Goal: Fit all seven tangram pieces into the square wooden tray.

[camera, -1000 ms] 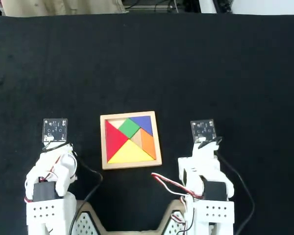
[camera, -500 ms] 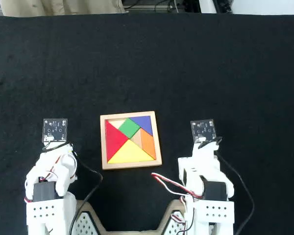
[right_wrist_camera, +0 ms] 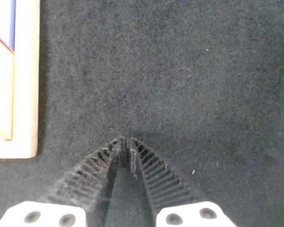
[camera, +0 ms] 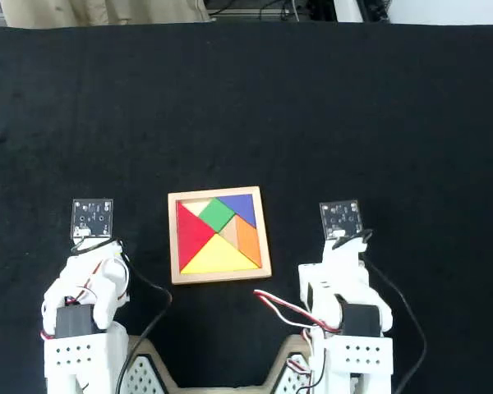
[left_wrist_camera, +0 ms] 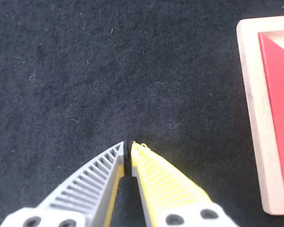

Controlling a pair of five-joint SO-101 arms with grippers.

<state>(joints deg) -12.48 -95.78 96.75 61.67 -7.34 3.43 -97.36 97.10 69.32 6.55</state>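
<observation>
no change over the last second: both arms sit parked at the near edge of the table (camera: 353, 107), with the tray (camera: 172, 238) between them exactly where it was. my left pincer (left_wrist_camera: 130, 146) is closed tip to tip on nothing. right pincer (right_wrist_camera: 125, 142) same. each hangs over bare table just beside the tray. pieces (camera: 218, 258) lie flush inside the tray and the square isn't filled, two small triangular gaps i can spot. i read it as task not done.
</observation>
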